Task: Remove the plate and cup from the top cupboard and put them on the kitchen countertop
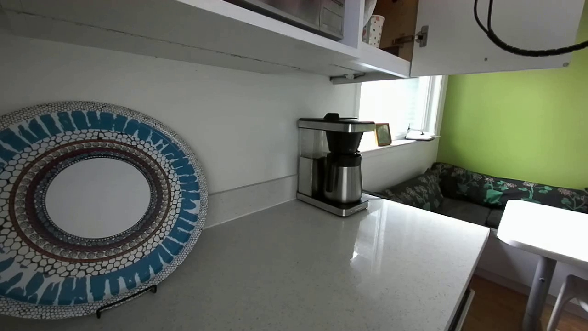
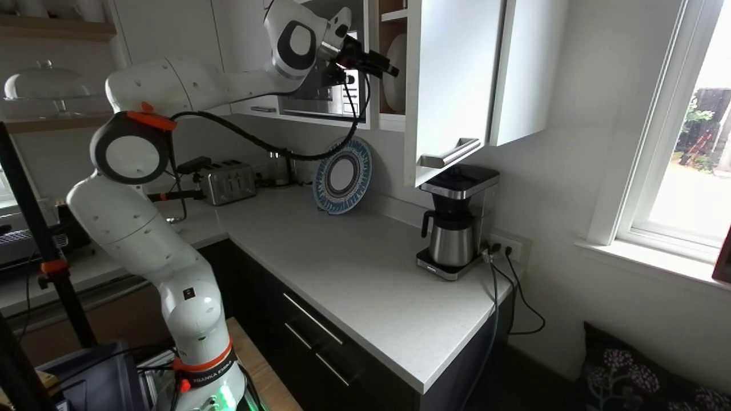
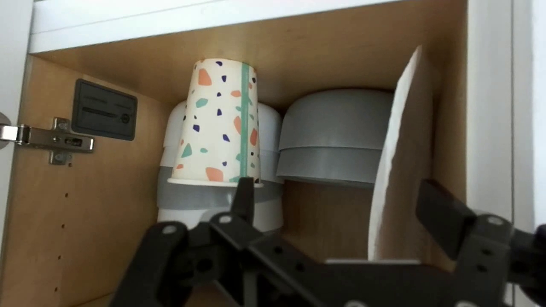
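Behind the cup [image 3: 217, 128], bowls [image 3: 194, 197] (grey, white).

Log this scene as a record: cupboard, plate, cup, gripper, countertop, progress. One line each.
cupboard: door open
plate: in cupboard, standing on edge
cup: in cupboard, in front of stacked bowls
gripper: open; spans plate's edge in wrist view, contact unclear
countertop: bears coffee maker and decorative plate
progress: neither plate nor cup out of cupboard yet
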Tool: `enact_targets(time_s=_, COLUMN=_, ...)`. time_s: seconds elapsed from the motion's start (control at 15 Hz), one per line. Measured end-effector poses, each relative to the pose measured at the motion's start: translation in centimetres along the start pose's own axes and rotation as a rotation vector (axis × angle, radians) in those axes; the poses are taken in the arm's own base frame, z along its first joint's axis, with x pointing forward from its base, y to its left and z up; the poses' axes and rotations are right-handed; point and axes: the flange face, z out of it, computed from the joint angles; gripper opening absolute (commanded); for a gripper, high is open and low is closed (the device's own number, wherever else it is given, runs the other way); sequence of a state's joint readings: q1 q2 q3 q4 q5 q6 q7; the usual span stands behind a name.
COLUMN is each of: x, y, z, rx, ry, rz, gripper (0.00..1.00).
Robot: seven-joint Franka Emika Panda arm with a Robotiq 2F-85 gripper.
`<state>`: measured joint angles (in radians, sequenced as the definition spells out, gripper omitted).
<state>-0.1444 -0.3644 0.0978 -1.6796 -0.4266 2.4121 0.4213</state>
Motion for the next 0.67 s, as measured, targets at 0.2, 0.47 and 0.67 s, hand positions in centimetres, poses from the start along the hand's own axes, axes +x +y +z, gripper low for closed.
enact_targets(time_s=0.2, x=0.1, y=0.2, z=0.3, rx=0.019, ry=0.005, rz=0.028, gripper=0.45)
enact_targets(time_s=0.47, x=0.1, y=0.3, z=1.5, rx=0.034, ry=0.011, rz=0.048, gripper=0.16)
enact_targets(time_s=0.67, x=0.1, y=0.8, z=2.0, rx=0.031, ry=0.011, rz=0.057, gripper=0.00)
